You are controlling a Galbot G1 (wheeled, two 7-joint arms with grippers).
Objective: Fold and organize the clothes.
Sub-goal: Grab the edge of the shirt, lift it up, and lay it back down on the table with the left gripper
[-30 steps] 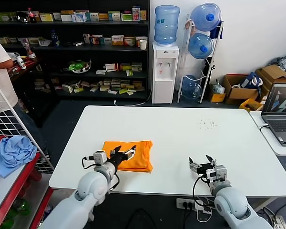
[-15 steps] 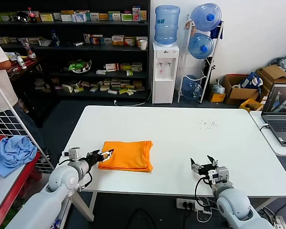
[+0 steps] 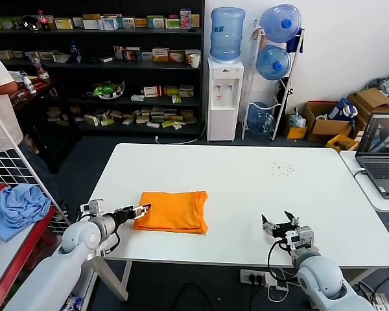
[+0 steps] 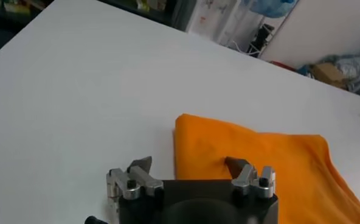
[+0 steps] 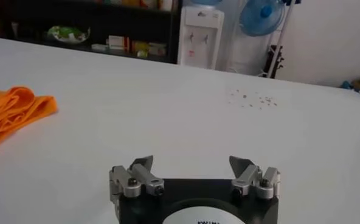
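Note:
The bright orange T-shirt (image 3: 173, 211) lies folded into a flat rectangle on the white table (image 3: 246, 188), near its front left. No logo shows. My left gripper (image 3: 141, 210) is open and empty, low over the table at the shirt's left edge; in the left wrist view the gripper (image 4: 189, 165) has one fingertip over the orange cloth (image 4: 259, 164) and the other over bare table. My right gripper (image 3: 279, 223) is open and empty near the table's front right edge. In the right wrist view the right gripper (image 5: 192, 163) faces bare table, with the shirt (image 5: 13, 109) far off to one side.
A red rack with a light blue cloth (image 3: 16, 206) stands left of the table. A laptop (image 3: 381, 152) sits on a side table at right. Small dark specks (image 3: 282, 170) lie on the far right of the tabletop. Shelves, a water dispenser (image 3: 224, 84) and boxes stand behind.
My left gripper has come off the top of the folded shirt and moved left to its left edge, the arm swinging outward. The shirt lies flat. My right gripper has barely moved.

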